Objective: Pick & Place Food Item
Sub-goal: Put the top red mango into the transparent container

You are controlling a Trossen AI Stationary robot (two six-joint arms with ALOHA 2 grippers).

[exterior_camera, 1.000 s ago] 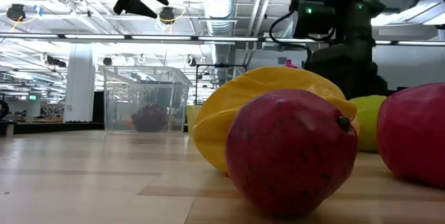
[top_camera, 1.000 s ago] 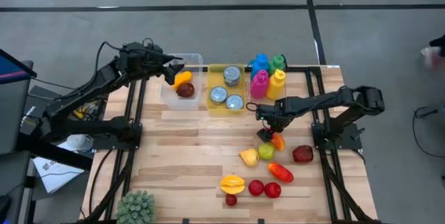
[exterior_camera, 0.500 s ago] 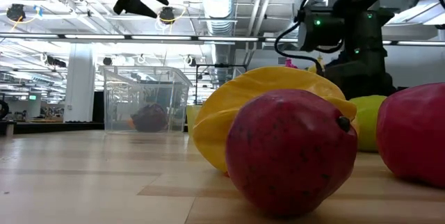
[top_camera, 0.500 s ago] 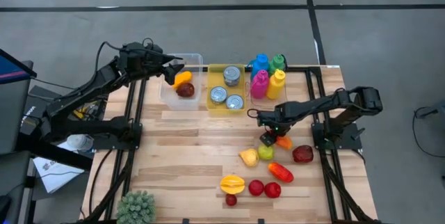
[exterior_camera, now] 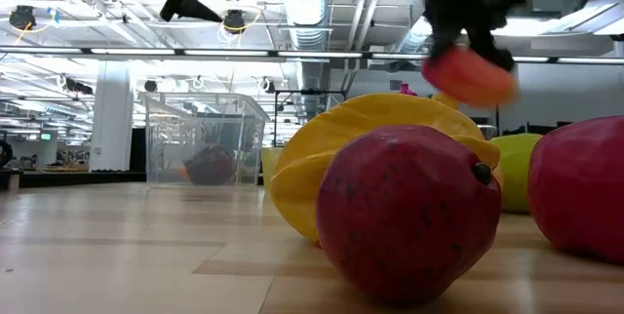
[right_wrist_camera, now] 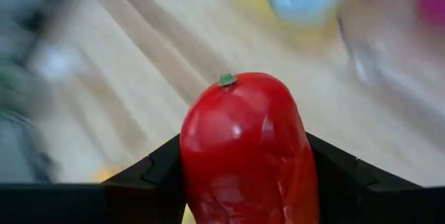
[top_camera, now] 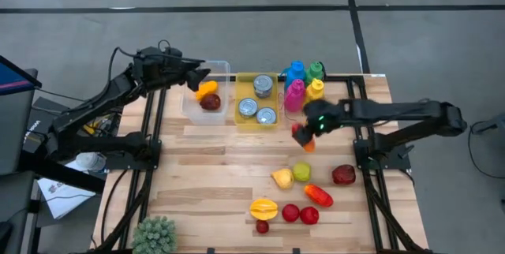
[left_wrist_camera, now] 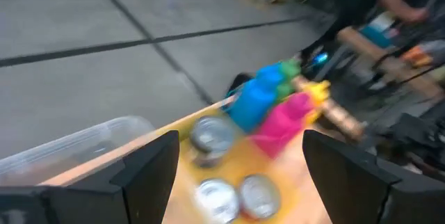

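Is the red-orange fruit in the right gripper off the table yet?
Yes, lifted. The low view shows the red-orange fruit hanging clear above the other produce, and the right wrist view shows the right gripper clamped on both its sides.

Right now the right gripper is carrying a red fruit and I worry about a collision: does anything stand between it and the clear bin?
Yes. The yellow tray with its cans lies between the red fruit in the right gripper and the clear bin. The left gripper hovers over that bin.

Three tin cans (top_camera: 256, 100), four plastic bottles (top_camera: 304, 85), three bins (top_camera: 193, 112), two fruits in the clear bin (top_camera: 209, 96), nine fruits (top_camera: 296, 195) elsewhere, counting one held, and one plant (top_camera: 154, 235).
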